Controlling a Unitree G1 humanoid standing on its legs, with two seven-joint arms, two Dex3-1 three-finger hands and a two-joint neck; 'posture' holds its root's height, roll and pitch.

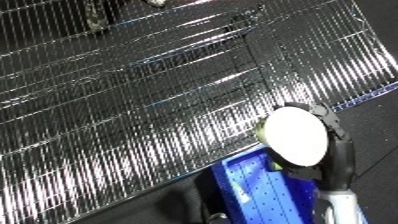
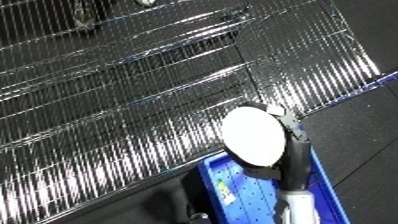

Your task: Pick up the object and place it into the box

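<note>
A tub with a round white end stood tilted above the far end of the blue bin [image 2: 330,192] as our right hand [image 1: 332,131] carried it. We saw the black fingers curled round the tub's far rim, with the dark palm and wrist running down behind its right edge toward the white forearm [image 2: 297,206] at the bottom of the view. The tub's lower rim hung over the bin's far wall; whether it touched that wall we could not tell. Inside the bin, its blue floor showed rows of small dots. Beyond the bin, a wide stretch of shiny wire shelving [image 1: 133,110] sloped across most of the scene, its thin bars catching bright streaks of light. To the right of the bin lay dark flooring [image 2: 355,125], edged by a blue strip [image 2: 384,80] at the foot of the shelving. Our left hand appeared in neither view.
</note>
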